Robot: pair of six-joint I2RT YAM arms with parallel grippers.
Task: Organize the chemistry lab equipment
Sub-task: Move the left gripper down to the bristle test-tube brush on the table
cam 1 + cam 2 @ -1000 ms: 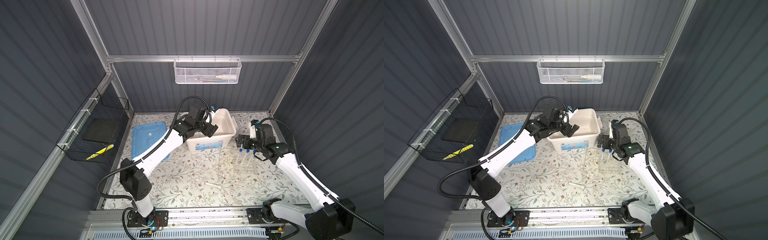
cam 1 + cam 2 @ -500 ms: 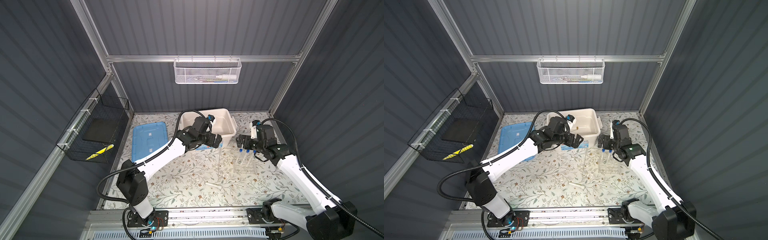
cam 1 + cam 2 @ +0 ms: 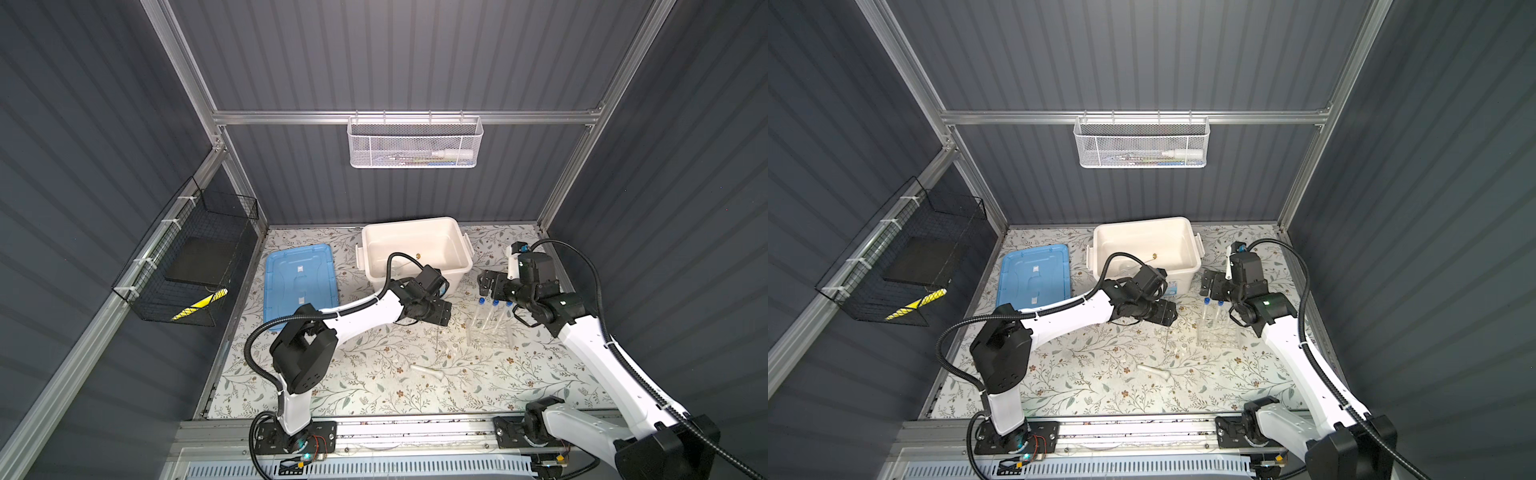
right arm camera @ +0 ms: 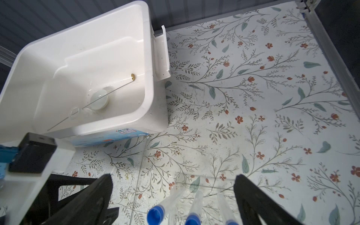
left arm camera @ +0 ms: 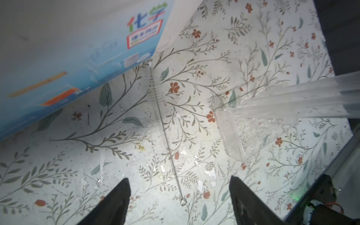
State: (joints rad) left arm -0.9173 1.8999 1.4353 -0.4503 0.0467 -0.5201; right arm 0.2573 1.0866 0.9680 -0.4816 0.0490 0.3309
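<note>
Likely step: rod pickup. Your left end effector (image 5: 179, 180) is released above the rod (image 5: 165, 132), which lies flat on the surface (image 3: 374, 386) at the tub's (image 3: 415, 222) near side. Next, lower and clench. Right end effector (image 4: 173, 176): released, above the tubes (image 4: 155, 213).

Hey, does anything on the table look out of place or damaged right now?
Yes. The white pestle lies loose on the floral mat, a thin wire brush lies before the tub, and white chips fleck the mat beside it.

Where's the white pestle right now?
In both top views the white pestle lies on the floral mat, toward the front middle, in front of the clear tube rack, touching nothing.
</note>
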